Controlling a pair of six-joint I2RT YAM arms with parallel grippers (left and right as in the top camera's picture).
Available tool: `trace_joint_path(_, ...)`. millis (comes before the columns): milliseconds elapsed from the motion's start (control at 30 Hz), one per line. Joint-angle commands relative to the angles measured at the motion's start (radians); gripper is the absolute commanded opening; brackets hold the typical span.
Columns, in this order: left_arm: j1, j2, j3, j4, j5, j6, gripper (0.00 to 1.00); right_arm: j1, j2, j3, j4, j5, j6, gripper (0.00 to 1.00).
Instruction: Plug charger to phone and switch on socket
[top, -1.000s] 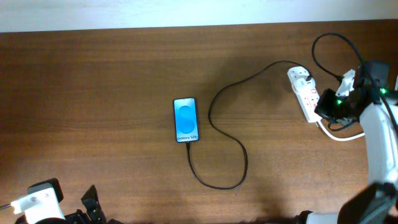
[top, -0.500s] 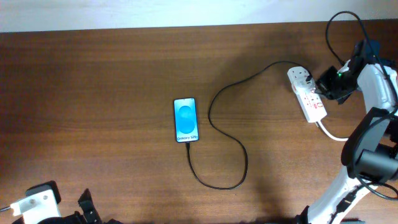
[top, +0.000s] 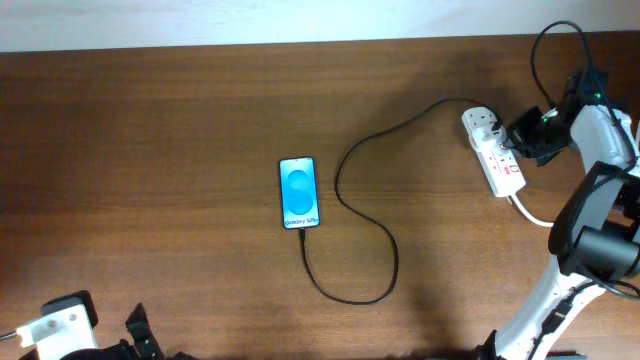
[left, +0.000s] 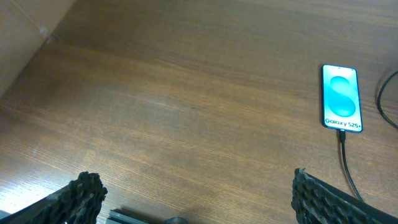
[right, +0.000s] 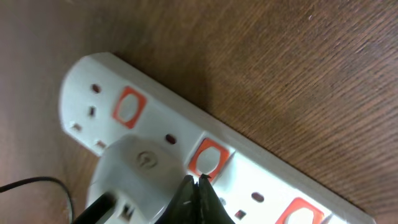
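Note:
The phone (top: 299, 193) lies mid-table with its blue screen lit, also in the left wrist view (left: 341, 98). The charger cable (top: 385, 235) runs from the phone's near end in a loop to the socket (top: 493, 150), a white power strip at the far right. A white adapter (right: 137, 168) sits plugged in the strip (right: 93, 81). My right gripper (right: 198, 182) is shut, its tips touching a red switch (right: 208, 158) beside the adapter; it also shows in the overhead view (top: 516, 137). My left gripper (left: 196, 180) is open and empty at the near left edge (top: 140, 332).
The strip's thick white cord (top: 530, 212) curves off its near end towards the right arm's base. The right arm's own black cable (top: 545, 45) loops above the strip. Two more red switches (right: 127, 106) show on the strip.
My right gripper has moved from the strip's near right side down onto the strip, tips now at a red switch. The left gripper has drawn slightly back towards the near edge.

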Motion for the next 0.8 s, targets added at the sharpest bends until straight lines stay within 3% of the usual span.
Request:
trace_joint_path(0, -0.003, -0.003, -0.004, 0.002, -0.023, 0.013, 0.99, 0.04, 0.042, 0.015, 0.024, -0.01, 0.035, 0.04)
trace_joint_path(200, -0.003, -0.003, -0.004, 0.002, -0.022, 0.013, 0.99, 0.056, 0.042, 0.039, -0.005, -0.033, 0.029, 0.04)
trace_joint_path(367, -0.003, -0.003, -0.004, 0.0, -0.023, 0.013, 0.99, 0.031, -0.05, 0.299, -0.278, 0.135, -0.055, 0.04)
trace_joint_path(500, -0.003, -0.026, -0.005, -0.001, -0.026, 0.013, 0.99, 0.031, -0.114, 0.362, -0.347, 0.197, -0.076, 0.04)
trace_joint_path(667, -0.003, -0.138, -0.018, -0.001, -0.037, 0.013, 0.99, 0.031, -0.094, 0.331, -0.372, 0.198, -0.072, 0.04)
trace_joint_path(767, -0.003, -0.315, -0.069, -0.001, -0.088, 0.013, 0.99, 0.031, -0.088, 0.331, -0.378, 0.22, -0.072, 0.04)
